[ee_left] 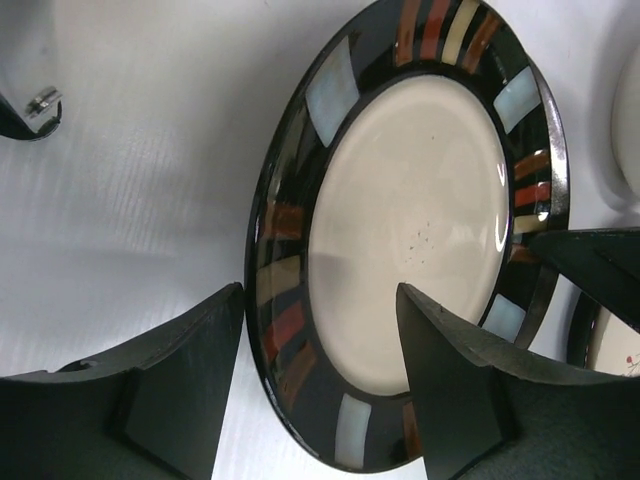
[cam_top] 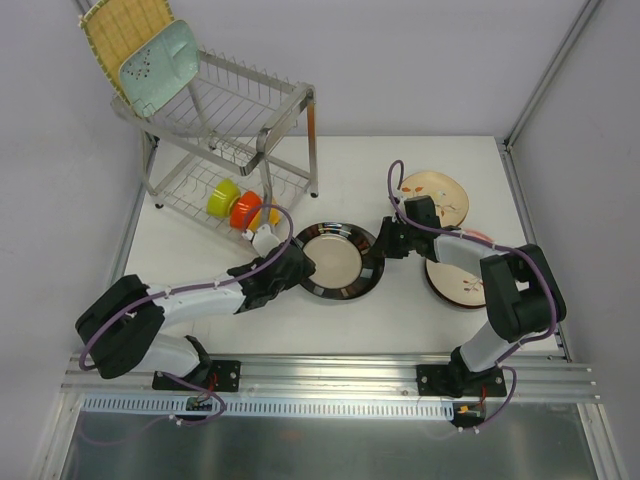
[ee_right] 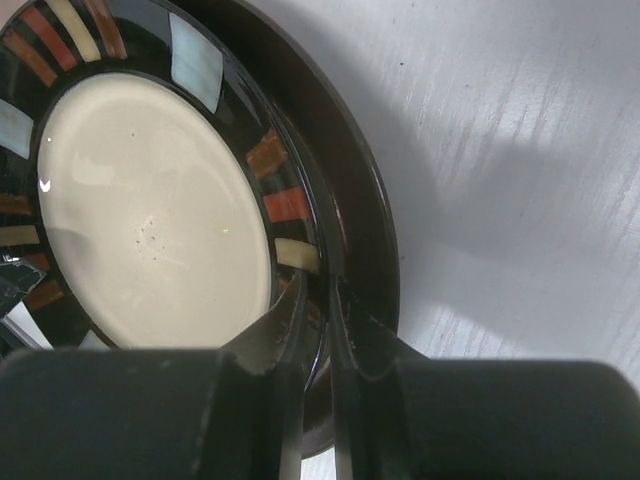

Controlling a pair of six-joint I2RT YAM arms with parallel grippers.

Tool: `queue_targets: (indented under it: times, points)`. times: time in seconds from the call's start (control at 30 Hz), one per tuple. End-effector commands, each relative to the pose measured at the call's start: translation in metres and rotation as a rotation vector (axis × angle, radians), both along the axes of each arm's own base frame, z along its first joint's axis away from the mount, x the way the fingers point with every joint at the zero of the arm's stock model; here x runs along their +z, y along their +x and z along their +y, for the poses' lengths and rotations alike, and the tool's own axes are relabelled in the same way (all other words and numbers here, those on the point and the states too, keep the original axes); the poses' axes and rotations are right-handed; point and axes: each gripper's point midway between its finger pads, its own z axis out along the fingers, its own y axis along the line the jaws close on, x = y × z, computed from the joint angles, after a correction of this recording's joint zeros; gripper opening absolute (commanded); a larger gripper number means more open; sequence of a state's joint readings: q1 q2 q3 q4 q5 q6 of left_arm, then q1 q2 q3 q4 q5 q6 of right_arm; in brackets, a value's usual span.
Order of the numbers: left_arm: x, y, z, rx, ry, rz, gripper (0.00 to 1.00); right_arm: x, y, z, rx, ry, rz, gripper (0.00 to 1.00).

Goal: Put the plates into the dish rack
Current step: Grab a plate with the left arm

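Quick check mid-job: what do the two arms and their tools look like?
The left arm and right arm share black joint housings, white link covers and a purple cable looped outside. The left tool and right tool each have two black, wedge-shaped fingers. No markings show.

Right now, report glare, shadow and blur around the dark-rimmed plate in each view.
Top external view: even light, sharp, faint sheen on the dark-rimmed plate. Left wrist view: glare streak on the plate's right rim; the left end effector is dark and soft up close. Right wrist view: the right end effector is near-black and blurred; the plate throws a broad soft shadow on the table.
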State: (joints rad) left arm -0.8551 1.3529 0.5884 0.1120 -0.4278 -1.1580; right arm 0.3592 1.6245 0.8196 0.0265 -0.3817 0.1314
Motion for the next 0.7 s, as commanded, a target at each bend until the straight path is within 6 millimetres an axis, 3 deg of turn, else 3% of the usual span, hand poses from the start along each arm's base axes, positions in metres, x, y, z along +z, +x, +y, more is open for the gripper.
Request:
queue_targets:
  times: [0.0, 0.37, 0.5, 0.67]
  points:
    - [0.010, 0.013, -0.013, -0.005, -0.058, -0.017, 0.62, -0.037, -0.037, -0.014, 0.017, -0.085, 0.163, 0.06]
    - [0.004, 0.008, -0.016, -0.018, -0.089, 0.013, 0.35, -0.038, -0.038, -0.016, 0.013, -0.097, 0.171, 0.07]
    - [0.004, 0.004, -0.015, -0.018, -0.109, 0.023, 0.18, -0.038, -0.038, -0.017, 0.009, -0.101, 0.173, 0.11]
    - [0.009, -0.001, -0.012, -0.016, -0.130, 0.017, 0.08, -0.036, -0.040, -0.020, 0.005, -0.113, 0.174, 0.18]
